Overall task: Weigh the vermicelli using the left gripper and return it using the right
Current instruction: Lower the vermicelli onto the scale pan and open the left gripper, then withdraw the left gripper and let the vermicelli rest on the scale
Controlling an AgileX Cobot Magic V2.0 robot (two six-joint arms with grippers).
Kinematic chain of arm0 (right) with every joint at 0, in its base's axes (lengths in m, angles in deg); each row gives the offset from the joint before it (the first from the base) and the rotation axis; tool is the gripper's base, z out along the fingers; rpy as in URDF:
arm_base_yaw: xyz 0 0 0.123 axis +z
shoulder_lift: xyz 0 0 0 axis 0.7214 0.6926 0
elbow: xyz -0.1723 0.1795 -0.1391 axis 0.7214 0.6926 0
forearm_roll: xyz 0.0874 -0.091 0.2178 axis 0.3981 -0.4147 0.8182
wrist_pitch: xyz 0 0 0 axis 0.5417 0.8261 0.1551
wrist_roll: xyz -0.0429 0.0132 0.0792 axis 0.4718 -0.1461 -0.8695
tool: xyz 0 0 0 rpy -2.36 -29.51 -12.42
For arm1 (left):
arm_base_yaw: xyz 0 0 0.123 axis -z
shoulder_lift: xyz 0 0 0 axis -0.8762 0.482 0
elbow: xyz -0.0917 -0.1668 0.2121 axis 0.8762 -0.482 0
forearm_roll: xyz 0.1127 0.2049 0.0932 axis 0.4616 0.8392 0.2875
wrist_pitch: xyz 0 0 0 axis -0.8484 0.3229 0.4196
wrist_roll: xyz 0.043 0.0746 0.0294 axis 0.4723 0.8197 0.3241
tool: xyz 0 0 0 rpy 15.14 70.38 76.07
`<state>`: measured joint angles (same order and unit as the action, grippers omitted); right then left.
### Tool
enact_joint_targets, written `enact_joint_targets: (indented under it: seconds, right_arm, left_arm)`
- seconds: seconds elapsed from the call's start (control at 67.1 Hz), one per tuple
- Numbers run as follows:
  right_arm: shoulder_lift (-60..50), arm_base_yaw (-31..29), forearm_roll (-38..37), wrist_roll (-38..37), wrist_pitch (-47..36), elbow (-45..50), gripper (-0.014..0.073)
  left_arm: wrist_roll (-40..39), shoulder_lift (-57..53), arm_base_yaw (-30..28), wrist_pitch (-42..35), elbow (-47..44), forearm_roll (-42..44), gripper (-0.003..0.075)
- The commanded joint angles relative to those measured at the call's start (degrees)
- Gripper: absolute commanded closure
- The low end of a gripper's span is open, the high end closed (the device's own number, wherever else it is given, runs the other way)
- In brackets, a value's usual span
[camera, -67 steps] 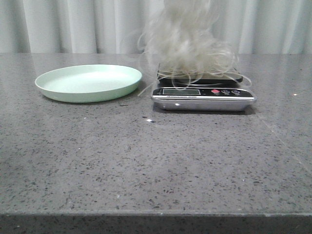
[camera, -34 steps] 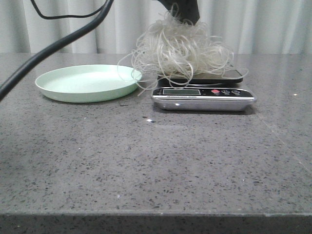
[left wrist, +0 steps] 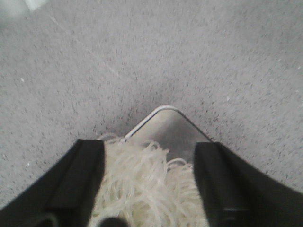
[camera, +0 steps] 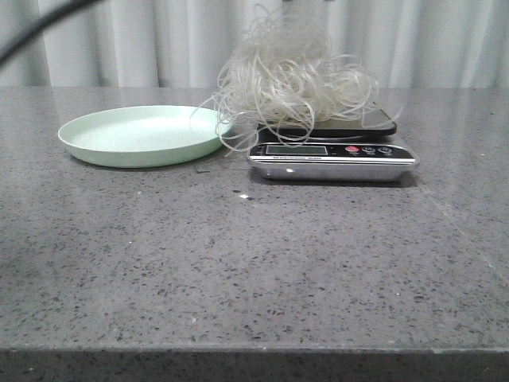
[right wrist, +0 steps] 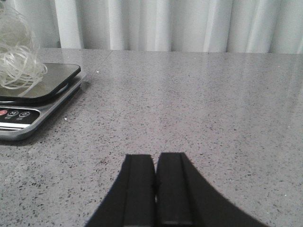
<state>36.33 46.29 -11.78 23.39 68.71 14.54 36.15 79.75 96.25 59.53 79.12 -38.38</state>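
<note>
While the vermicelli [camera: 294, 79] rested on the scale [camera: 334, 155], at 3 o'clock of the plate [camera: 143, 135], we observed the left gripper [left wrist: 149, 189] spread wide and the right gripper [right wrist: 155, 189] closed empty.

The vermicelli [camera: 296, 79] sits piled in a loose, pale tangle on the dark platform of a silver kitchen scale [camera: 334, 157], with stray loops spilling over the left edge toward a pale green plate [camera: 143, 135]. A few strands reach the plate's right rim. The scale's display faces the camera, with one red and two dark buttons to its right. Plate and scale stand side by side on the speckled grey desk [camera: 254, 263]. A dark cable [camera: 32, 28] crosses the upper left corner before pale curtains [camera: 143, 40].
</note>
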Motion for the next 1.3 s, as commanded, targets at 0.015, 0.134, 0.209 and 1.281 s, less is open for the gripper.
enact_joint_targets:
  seconds: [0.015,0.134,0.209,1.281]
  right_arm:
    - [-0.85,-0.36,-0.39,0.09,-4.76,-0.47,0.0443]
    - [-0.85,-0.36,-0.39,0.09,-4.82,-0.47,0.0443]
    - [-0.85,-0.36,-0.39,0.09,-4.87,-0.47,0.0443]
    - [-0.85,-0.36,-0.39,0.09,-5.78,-0.47,0.0443]
  left_arm:
    - [-0.56,-4.36,0.25,-0.42,4.81,-1.09,0.0139]
    - [-0.56,-4.76,-0.39,2.48,7.35,-0.62,0.0139]
    - [-0.56,-5.31,-0.84,4.92,8.55,0.26,0.0139]
    - [-6.58,-30.44,-19.50,4.09,-10.95,12.40,0.0580]
